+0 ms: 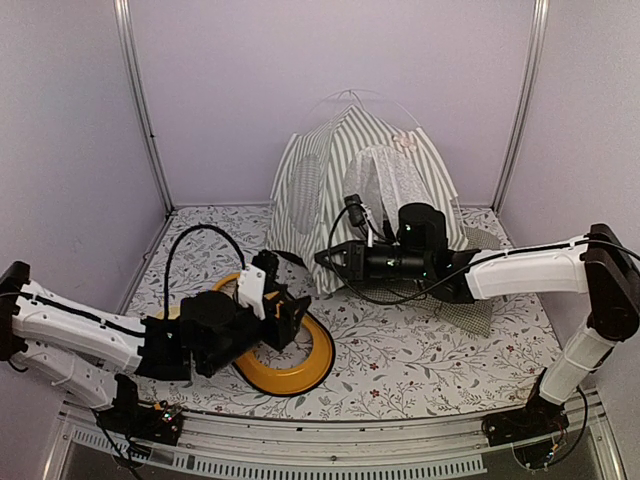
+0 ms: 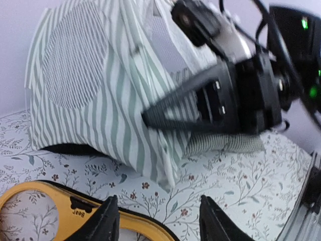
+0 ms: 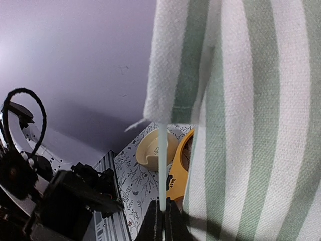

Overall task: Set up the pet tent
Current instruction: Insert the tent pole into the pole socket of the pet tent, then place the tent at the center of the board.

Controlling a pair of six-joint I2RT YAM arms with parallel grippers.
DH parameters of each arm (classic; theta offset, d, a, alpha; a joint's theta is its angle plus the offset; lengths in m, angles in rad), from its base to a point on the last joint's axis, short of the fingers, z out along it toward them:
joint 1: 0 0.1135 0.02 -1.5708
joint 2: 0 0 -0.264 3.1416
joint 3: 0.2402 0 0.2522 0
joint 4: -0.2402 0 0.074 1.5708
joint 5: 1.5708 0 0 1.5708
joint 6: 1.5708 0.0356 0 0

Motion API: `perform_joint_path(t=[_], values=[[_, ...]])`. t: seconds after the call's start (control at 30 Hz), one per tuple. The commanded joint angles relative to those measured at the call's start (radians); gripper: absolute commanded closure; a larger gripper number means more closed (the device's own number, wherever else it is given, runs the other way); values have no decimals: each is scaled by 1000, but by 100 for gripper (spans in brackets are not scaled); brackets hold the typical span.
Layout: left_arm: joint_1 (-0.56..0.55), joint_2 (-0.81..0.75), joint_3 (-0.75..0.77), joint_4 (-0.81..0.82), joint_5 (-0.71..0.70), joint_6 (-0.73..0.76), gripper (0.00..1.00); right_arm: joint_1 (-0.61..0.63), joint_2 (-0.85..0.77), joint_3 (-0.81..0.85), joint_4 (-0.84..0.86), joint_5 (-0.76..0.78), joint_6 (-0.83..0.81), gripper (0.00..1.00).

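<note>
Soft, even, lilac-tinted light; the pet tent (image 2: pixel 118 118) looks blurred in the left wrist view.

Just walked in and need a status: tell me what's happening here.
The right gripper is shut on a thin white pole poking out of the striped pet tent, which stands at the back of the table. The left gripper hangs open and empty over a yellow ring.

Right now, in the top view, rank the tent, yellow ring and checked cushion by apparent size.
1. pet tent, clearly largest.
2. yellow ring.
3. checked cushion, mostly hidden by the right arm; its rank is unsure.
</note>
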Motion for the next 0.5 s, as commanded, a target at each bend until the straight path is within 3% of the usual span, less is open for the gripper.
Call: perform_joint_path(t=[0.0,0.17,0.3,0.33,0.4,0.47], values=[[160,-142,164,-245,83,-49,41,11,22,-6,8,26,-46,88],[418,-89,407,-411,342,-66,26,14,-34,13,-66,43,-101,44],[504,60,639,-554,452,-29,20,16,-92,45,-164,45,-131,22],[513,93,688,-590,462,-15,20,17,-110,52,-184,46,-137,10],[525,143,761,-625,517,5,22,17,-155,67,-237,60,-152,0],[526,159,791,-623,568,9,23,15,-205,87,-306,84,-179,1]])
